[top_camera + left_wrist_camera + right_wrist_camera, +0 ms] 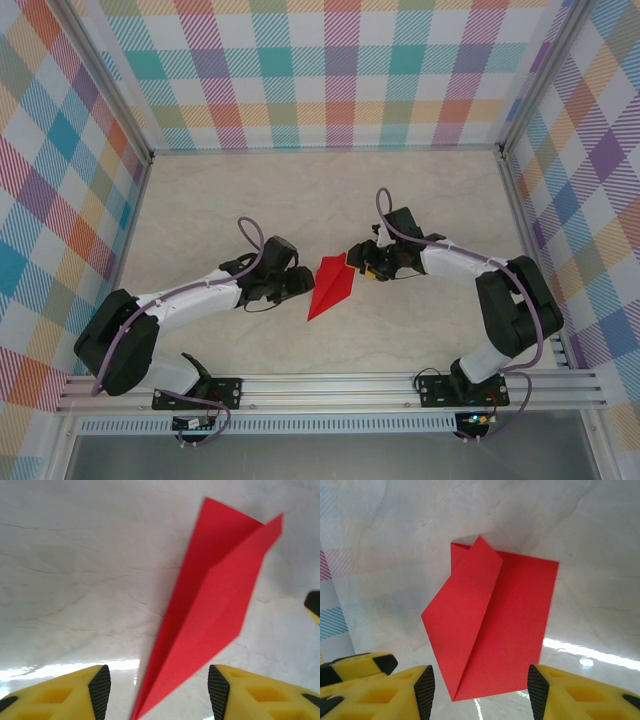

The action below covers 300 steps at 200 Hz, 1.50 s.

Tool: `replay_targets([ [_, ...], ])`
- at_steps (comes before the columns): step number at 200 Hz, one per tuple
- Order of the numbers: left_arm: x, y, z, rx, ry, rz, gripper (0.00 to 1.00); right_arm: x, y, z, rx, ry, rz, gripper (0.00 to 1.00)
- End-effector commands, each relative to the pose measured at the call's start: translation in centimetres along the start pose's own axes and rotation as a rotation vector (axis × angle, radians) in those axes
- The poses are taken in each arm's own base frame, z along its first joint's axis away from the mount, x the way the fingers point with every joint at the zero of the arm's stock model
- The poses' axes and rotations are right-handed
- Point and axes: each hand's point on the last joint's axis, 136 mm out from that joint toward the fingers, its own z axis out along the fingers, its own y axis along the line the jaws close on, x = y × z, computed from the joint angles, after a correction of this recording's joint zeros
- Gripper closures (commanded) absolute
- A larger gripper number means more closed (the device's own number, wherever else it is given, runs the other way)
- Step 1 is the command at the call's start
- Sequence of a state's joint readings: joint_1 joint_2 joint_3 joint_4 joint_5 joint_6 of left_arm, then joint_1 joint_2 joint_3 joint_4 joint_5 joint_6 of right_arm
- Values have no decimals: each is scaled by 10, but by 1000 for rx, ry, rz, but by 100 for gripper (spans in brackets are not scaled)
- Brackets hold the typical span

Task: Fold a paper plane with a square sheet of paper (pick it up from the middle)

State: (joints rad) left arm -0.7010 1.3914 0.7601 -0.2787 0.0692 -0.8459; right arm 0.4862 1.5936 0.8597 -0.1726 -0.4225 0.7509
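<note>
Top external view has the paper plane (pixel 332 288) lying on the tabletop (pixel 280 200) midway between the two arms, its pointed tip toward the near edge and its blunt tail farther away. Folded red paper like this looks very light, thin and springy. I judge its layers would splay when let go, crumple if squeezed hard, and slide on a smooth surface. The best hold is probably a gentle pinch across the thicker centre fold near mid-length, not the slim wings. The left end effector (pixel 159 692) is spread, pads either side of the tip, gripping nothing. The right end effector (pixel 479 692) is likewise spread near the tail end. The tabletop is pale, marbled and faintly glossy. Plaid walls (pixel 330 70) enclose it on three sides.
</note>
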Motion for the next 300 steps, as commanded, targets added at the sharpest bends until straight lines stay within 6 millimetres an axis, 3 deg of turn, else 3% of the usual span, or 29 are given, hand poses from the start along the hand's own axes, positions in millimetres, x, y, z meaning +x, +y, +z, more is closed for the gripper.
replay_targets([
  [1,-12,13,-9,-52,-48,-14,39,5,4,16,-8,14,21,48],
  [59,-16,23,-9,-51,-31,-53,16,8,13,48,-21,44,10,56],
  [122,-25,20,-14,72,-18,-126,9,13,26,65,-104,95,-25,66],
  [171,-20,11,-20,221,34,-183,0,17,32,71,-183,86,-35,73],
  [217,-17,11,-27,283,33,-188,0,10,52,57,-260,33,-50,90],
  [252,-20,2,-37,351,24,-166,0,3,93,28,-386,26,-133,91],
  [300,-24,-30,-50,523,59,-172,0,-13,134,-10,-555,73,-168,90],
])
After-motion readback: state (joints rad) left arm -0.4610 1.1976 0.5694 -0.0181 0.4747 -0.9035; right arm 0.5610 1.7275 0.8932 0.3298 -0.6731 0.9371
